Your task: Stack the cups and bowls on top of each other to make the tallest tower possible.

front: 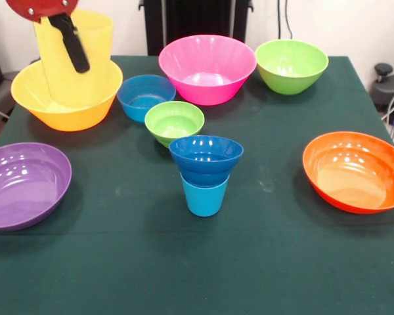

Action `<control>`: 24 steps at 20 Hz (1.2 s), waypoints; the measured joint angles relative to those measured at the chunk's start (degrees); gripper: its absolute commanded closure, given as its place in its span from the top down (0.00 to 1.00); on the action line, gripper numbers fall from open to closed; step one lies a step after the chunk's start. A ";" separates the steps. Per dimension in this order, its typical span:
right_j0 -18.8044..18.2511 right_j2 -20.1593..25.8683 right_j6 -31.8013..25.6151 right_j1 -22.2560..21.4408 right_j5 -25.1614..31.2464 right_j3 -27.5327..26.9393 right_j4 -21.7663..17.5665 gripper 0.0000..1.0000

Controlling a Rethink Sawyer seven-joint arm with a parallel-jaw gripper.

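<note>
A: Gripping what up there?
B: My hand (69, 39) is clamped on the yellow cup (75, 56), at ten o'clock over the yellow-orange bowl (33, 98).
A: And the tower?
B: Dark blue bowl (205, 157) sits on the blue cup (204, 195), mid-tabletop (262, 262).

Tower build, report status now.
Hand shut on yellow cup, over yellow-orange bowl. Tower: dark blue bowl on blue cup. Small green bowl stands just behind the tower.

Dark green tablecloth (282, 262), white wall (354, 26) behind, black stand (389, 88) off the table's right edge
</note>
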 measured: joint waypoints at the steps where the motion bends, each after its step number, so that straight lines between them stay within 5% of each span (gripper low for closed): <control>1: 0.15 0.04 0.00 0.58 0.39 -1.07 -0.05 0.00; 16: 2.29 0.21 0.00 9.42 7.67 -18.61 0.27 0.00; 24: 4.19 0.21 0.00 7.94 7.11 -16.38 0.75 0.00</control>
